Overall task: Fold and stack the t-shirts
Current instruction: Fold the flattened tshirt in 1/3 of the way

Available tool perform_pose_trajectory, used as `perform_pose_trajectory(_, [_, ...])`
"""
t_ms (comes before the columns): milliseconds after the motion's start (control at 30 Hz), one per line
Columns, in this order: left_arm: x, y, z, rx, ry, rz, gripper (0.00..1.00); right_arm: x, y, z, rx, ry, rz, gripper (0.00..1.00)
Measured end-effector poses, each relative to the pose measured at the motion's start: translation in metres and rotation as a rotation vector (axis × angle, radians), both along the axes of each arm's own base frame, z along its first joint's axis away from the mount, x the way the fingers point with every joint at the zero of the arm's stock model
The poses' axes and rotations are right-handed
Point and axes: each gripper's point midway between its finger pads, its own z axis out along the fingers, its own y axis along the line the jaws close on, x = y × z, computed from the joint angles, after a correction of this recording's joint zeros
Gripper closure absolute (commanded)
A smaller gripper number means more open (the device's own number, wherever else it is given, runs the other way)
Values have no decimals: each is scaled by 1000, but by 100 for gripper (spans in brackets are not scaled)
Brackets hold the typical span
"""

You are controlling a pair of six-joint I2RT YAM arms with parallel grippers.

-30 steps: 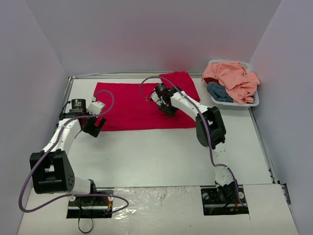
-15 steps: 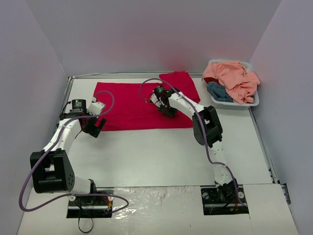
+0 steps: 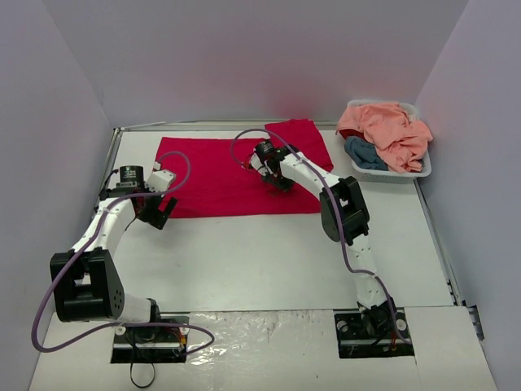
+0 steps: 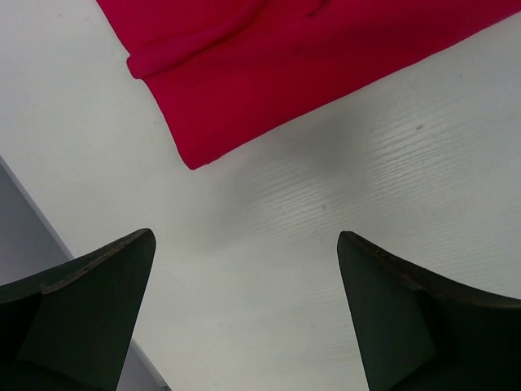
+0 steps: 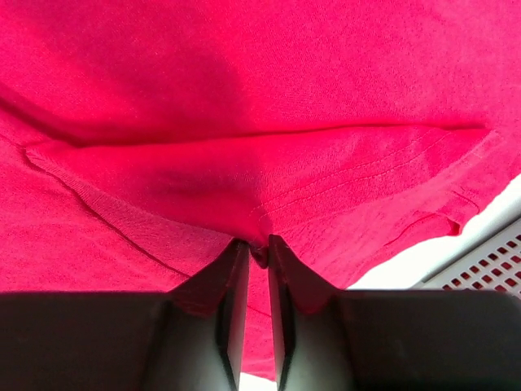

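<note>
A crimson-red t-shirt [image 3: 220, 175] lies spread flat across the back of the table, one sleeve [image 3: 305, 140] reaching toward the basket. My right gripper [image 3: 277, 184] is down on its right half, shut on a pinched fold of the red cloth [image 5: 259, 244]. My left gripper [image 3: 159, 213] hovers open over bare table just off the shirt's near-left corner [image 4: 191, 163], holding nothing. A peach-pink t-shirt [image 3: 389, 130] and a teal-blue t-shirt [image 3: 364, 153] lie crumpled in the basket.
The white plastic basket [image 3: 415, 173] stands at the back right against the wall; its mesh corner [image 5: 488, 265] shows in the right wrist view. Grey walls close in the left, back and right. The table's left edge [image 4: 32, 212] lies close to my left gripper.
My right gripper's jaws have closed onto the red cloth and the arm shifted slightly back and left. The left arm has barely moved.
</note>
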Motion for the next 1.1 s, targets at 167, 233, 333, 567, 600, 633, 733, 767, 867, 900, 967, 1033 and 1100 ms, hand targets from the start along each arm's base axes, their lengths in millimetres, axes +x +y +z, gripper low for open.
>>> perform_pose_trajectory(167, [0,-1,0,-5,0,-3,6,0,0,1,-2,-3,-2,100])
perform_pose_trajectory(233, [0,-1,0,-6,0,-3,6,1,-1,1,-4,-3,-2,100])
perform_pose_trajectory(333, [0,-1,0,-7,0,-4,6,1,-1,1,-7,-5,-3,100])
perform_pose_trajectory(567, [-1,-2,-1,-8,3,-4,6,1,1,4,-20,-19,0,100])
perform_pose_trajectory(600, [-1,-2,-1,-8,2,-4,6,2,2,5,-23,-24,1,100])
perform_pose_trajectory(633, [-1,-2,-1,-8,2,-4,6,3,2,6,-26,-29,1,100])
perform_pose_trajectory(733, [-1,-2,-1,-8,3,-4,6,5,4,7,-38,-44,1,100])
perform_pose_trajectory(767, [-1,-2,-1,-9,3,-4,6,6,4,7,-40,-48,-1,100])
perform_pose_trajectory(867, [-1,-2,-1,-10,2,-1,6,8,4,8,-49,-57,-2,100])
perform_pose_trajectory(900, [-1,-2,-1,-10,2,-1,6,8,5,9,-51,-62,0,100])
perform_pose_trajectory(967, [0,-2,-1,-10,1,-1,6,11,7,12,-49,-75,-1,100])
perform_pose_trajectory(1033, [0,-2,-1,-10,-1,0,6,15,9,14,-47,-86,-3,100])
perform_pose_trajectory(1100, [0,-2,-2,-11,-1,0,6,17,10,15,-47,-93,-3,100])
